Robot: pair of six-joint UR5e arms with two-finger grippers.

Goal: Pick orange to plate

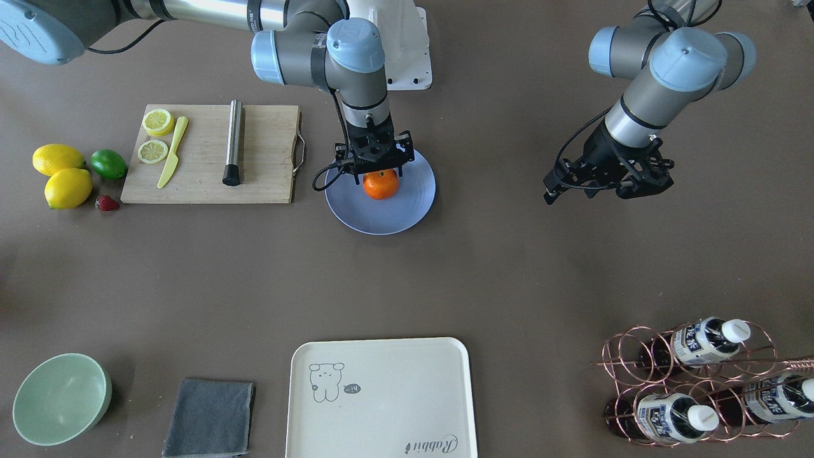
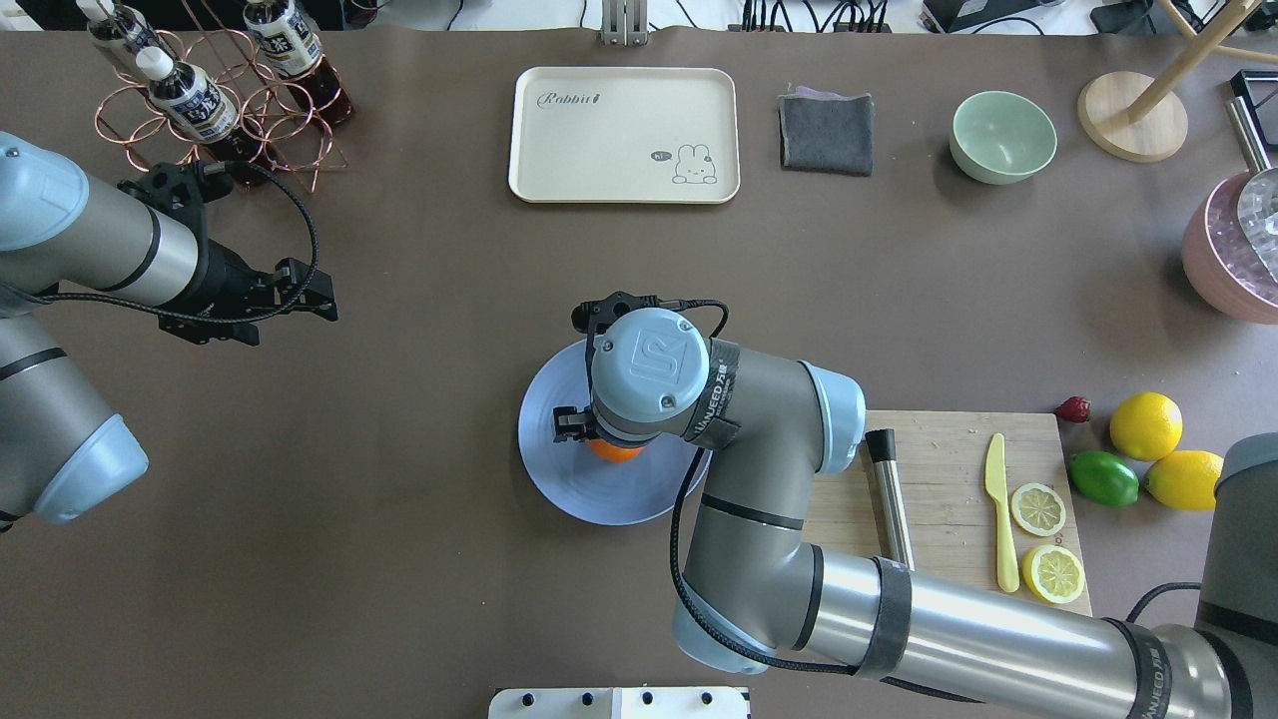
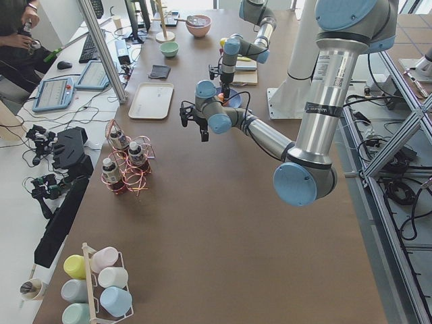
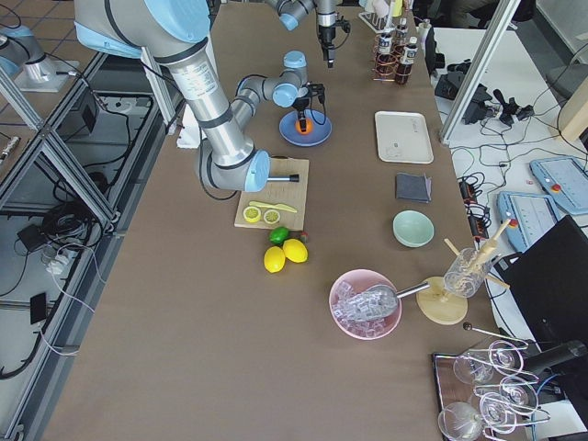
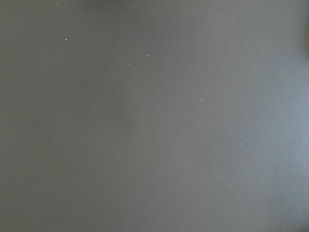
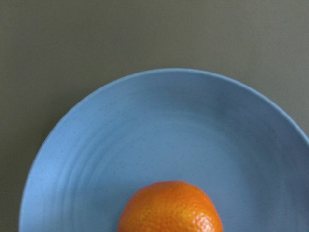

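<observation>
Blue plate (image 1: 407, 213) carries the orange (image 1: 381, 184), with the right tool (image 1: 380, 173) straddling its top. Clamped or loose, I cannot tell. Left tool (image 2: 318, 298) hangs above bare worktop (image 1: 509, 267), well apart, spread wide.

Overhead, the right arm (image 2: 649, 374) hides most of the orange (image 2: 615, 453); its wrist view crops it. Contact of the right gripper (image 1: 380, 170): unclear.

"What lay on the wooden cutting board (image 1: 267, 159)?"

"Two lemon slices (image 1: 153, 151), a yellow knife (image 1: 173, 152) and a steel cylinder (image 1: 234, 143). Two lemons (image 1: 58, 159), a lime (image 1: 109, 164) and a strawberry (image 1: 107, 203) sat just beside it."

"And along the operators' side?"

"A green bowl (image 1: 38, 413), a grey cloth (image 1: 210, 416), a cream tray (image 1: 381, 394), and bottles (image 1: 699, 341) in a copper rack (image 1: 626, 356)."
</observation>
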